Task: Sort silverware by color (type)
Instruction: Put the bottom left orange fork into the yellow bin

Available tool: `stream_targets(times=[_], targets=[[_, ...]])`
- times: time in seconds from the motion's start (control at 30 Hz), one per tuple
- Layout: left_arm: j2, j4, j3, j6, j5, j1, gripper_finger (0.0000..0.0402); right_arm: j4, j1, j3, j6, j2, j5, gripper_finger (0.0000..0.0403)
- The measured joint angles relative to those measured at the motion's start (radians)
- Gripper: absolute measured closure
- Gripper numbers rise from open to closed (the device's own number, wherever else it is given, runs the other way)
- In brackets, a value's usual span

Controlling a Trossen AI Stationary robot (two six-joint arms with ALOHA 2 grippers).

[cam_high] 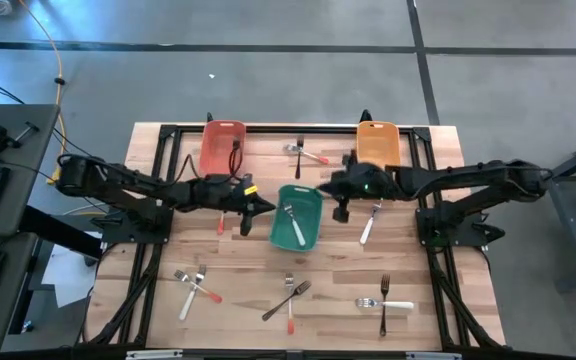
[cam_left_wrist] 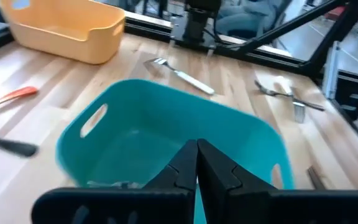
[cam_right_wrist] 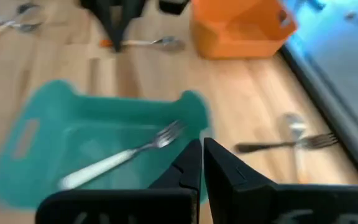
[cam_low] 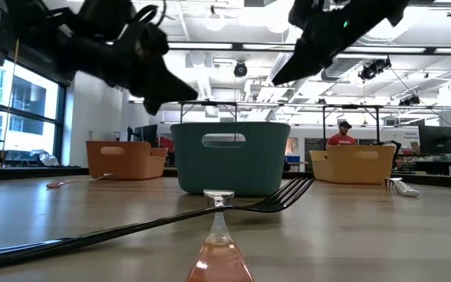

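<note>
both arms meet over the middle of the tabletop [cam_high: 238, 265], flanking the teal bin [cam_high: 296, 218]. the left claw [cam_high: 264, 208] hangs just beside its left rim, fingers pressed together and empty; the right claw [cam_high: 340, 210] hovers at its right rim, likewise closed on nothing. a white-handled fork [cam_right_wrist: 120, 155] lies inside the teal bin, likely its sorted home. more silverware waits scattered along the near edge [cam_high: 290, 297], so the sorting looks far from finished.
</note>
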Motion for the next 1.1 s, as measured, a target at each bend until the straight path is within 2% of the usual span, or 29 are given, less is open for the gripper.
stream_targets(times=[0.13,0.33,0.43,0.73,0.93,1.1], targets=[[0.003,0.071,-0.074,0.001,-0.023,-0.017,0.0401,-0.138,0.115,0.052,0.157,0.000,0.015,0.0402],[0.008,0.143,-0.141,0.002,-0.089,-0.033,0.0401,-0.322,0.296,0.055,0.446,0.001,0.044,0.0394],[0.008,0.149,-0.152,0.003,-0.114,-0.033,0.0401,-0.415,0.396,0.055,0.592,0.003,0.080,0.0368],[0.008,0.149,-0.152,0.028,-0.127,-0.033,0.0401,-0.596,0.676,0.054,1.012,0.003,0.081,0.0265],[0.008,0.148,-0.152,0.027,-0.127,-0.062,0.0401,-0.600,0.794,0.054,1.140,0.026,0.081,0.0251],[0.008,0.133,-0.152,0.019,-0.132,-0.127,0.0401,-0.583,0.841,0.054,1.145,0.111,0.054,0.0251]])
